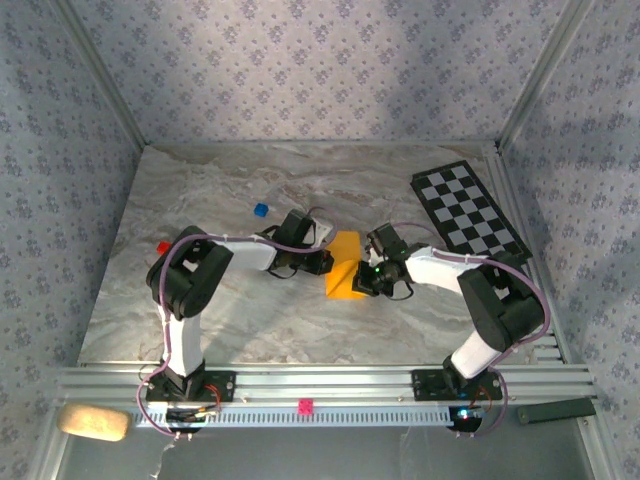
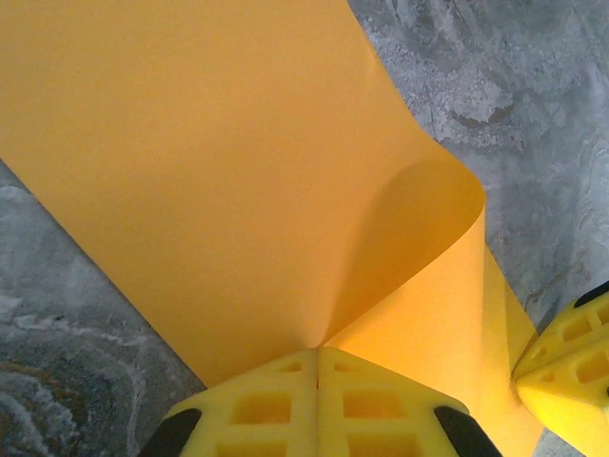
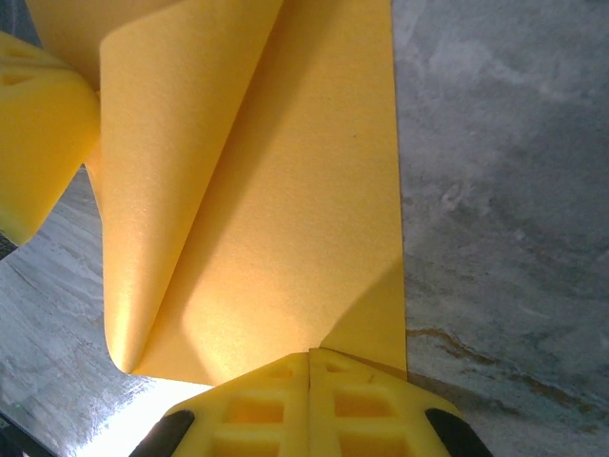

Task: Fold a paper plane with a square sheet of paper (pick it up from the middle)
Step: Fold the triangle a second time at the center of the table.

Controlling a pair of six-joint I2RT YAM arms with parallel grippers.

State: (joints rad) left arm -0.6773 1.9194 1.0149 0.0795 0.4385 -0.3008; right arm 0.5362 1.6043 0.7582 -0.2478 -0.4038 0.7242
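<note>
The square sheet of paper [image 1: 345, 265] is orange-yellow and sits at the table's middle, bent over on itself between my two grippers. My left gripper [image 1: 322, 262] is shut on its left edge. In the left wrist view the sheet [image 2: 219, 171] curls over in a soft loop from the pinched point, with the yellow jaws of the left gripper [image 2: 319, 352] pressed together on it. My right gripper [image 1: 365, 275] is shut on the opposite edge. In the right wrist view the paper [image 3: 285, 209] lies doubled with a rounded fold at the left, clamped by the right gripper [image 3: 311, 357].
A black-and-white checkered board [image 1: 468, 210] lies at the back right. A tiny blue cube [image 1: 261, 210] sits behind the left arm and a small red piece [image 1: 162, 246] left of the arms. A beige block [image 1: 93, 422] lies below the front rail.
</note>
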